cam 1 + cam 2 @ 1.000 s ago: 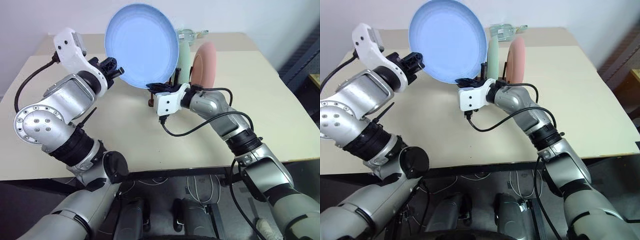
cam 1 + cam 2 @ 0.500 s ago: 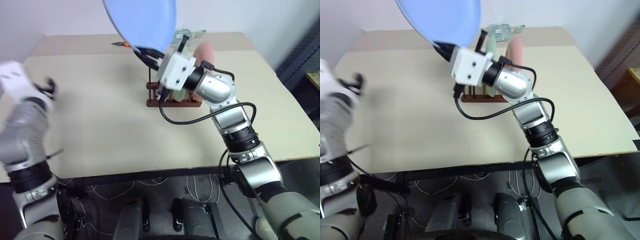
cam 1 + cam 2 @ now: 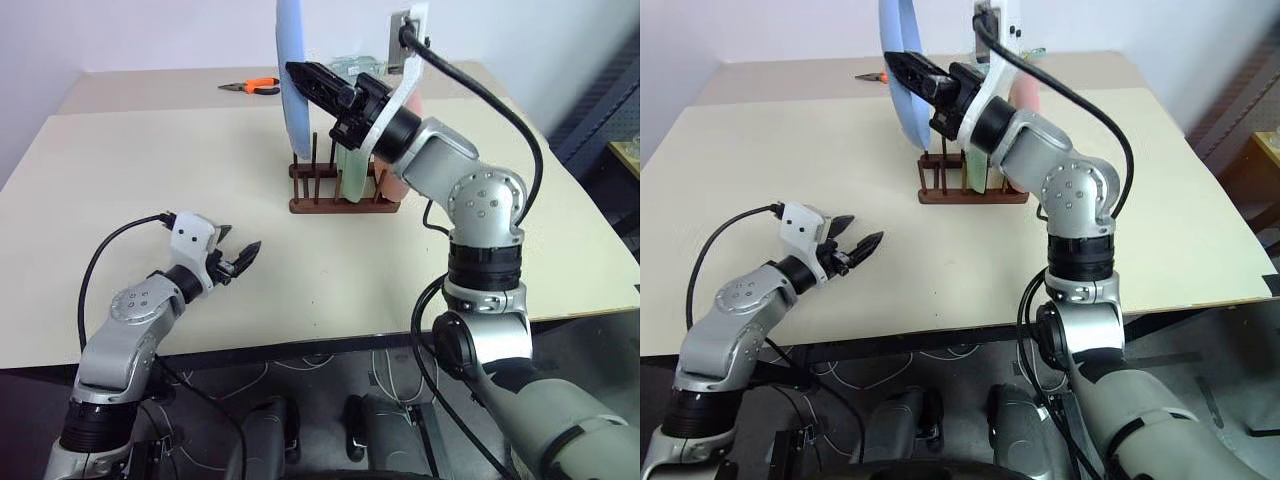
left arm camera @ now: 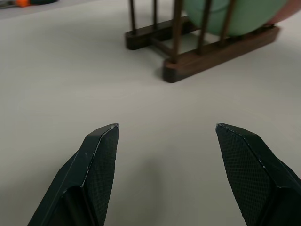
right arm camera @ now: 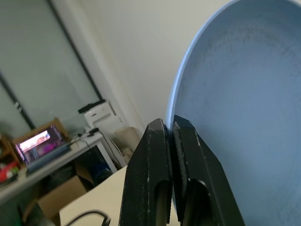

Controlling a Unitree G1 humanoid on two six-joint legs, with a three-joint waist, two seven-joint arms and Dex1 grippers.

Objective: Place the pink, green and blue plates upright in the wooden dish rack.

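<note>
Now your right end effector (image 3: 300,72) pinches the blue plate (image 3: 292,70) edge-on, upright, directly above the rack's (image 3: 340,200) empty left slots; green plate (image 3: 352,170) and pink plate (image 3: 1024,95) are already racked. Left end effector (image 3: 238,257) hangs wide open over the bench (image 3: 150,160), well apart.

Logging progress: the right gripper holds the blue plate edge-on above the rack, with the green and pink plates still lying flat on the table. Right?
Not quite. The green plate and pink plate already stand upright in the rack, as the left eye view shows. The rest holds: the right gripper is shut on the blue plate, edge-on above the rack.
</note>
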